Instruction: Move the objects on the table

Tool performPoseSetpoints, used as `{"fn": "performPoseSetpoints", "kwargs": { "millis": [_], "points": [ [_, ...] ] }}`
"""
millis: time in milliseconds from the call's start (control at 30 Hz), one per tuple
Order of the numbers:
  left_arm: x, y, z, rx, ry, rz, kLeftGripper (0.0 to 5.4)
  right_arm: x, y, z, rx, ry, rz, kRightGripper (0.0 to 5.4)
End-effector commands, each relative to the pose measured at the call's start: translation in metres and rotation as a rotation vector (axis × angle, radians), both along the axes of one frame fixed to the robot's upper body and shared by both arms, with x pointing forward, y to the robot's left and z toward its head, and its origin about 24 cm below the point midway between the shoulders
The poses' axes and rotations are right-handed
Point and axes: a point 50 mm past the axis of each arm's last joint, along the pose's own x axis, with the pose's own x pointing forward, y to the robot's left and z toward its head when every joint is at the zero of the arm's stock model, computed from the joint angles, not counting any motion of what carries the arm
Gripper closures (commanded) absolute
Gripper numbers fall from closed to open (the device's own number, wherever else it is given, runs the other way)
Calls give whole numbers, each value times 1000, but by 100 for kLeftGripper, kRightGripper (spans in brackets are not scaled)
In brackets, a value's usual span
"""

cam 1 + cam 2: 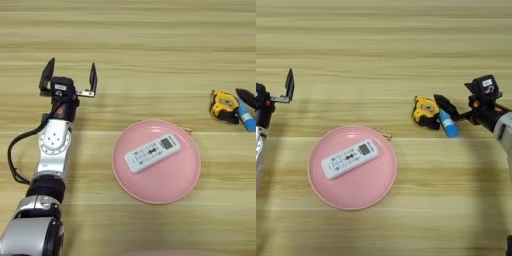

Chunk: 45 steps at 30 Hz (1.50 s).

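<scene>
Pink and glossy, the round plate [190, 175] sits nearest to me on the pale wood-grain table [386, 45], whose plank lines run straight across the whole view. On the plate lies the slim white remote [349, 159], flat and slanted, its small grey screen at the upper right end and rows of tiny buttons running down toward the lower left. Its whole length rests inside the plate's rim. A thin sliver of something pale wood-coloured pokes out just past the plate's upper right edge; I cannot tell what it is.

My left arm, silver shells with black joints and a looping black cable, comes up from the lower left corner. Its base is cut off by the frame. The left gripper [69, 76] is at the far end of it, well left of the plate, its two black fingers spread wide with only bare table between them.

Over on my right, the chunky yellow-black tape measure [425, 111] sits with the small blue-and-white tube [448, 124] just beside it. My right gripper [452, 112] reaches in from the right edge. One black finger shows above the tube's top, not touching it; the tip of the other is set well apart from it, and the gripper is open and holds nothing.
</scene>
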Motion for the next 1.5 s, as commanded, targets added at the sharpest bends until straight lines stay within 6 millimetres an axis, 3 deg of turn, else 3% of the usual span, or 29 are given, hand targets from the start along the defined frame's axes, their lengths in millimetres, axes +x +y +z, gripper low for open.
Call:
{"fn": "performPoseSetpoints", "kwargs": {
  "millis": [33, 400, 1500],
  "points": [
    [2, -1, 2, 12, -8, -3, 4, 5, 5, -14, -108, 52, 91, 0],
    [0, 5, -3, -6, 23, 18, 4, 23, 23, -34, -182, 103, 166, 0],
    [0, 4, -6, -1, 37, 9, 4, 42, 27, -55, -200, 176, 101, 0]
  ]
}}
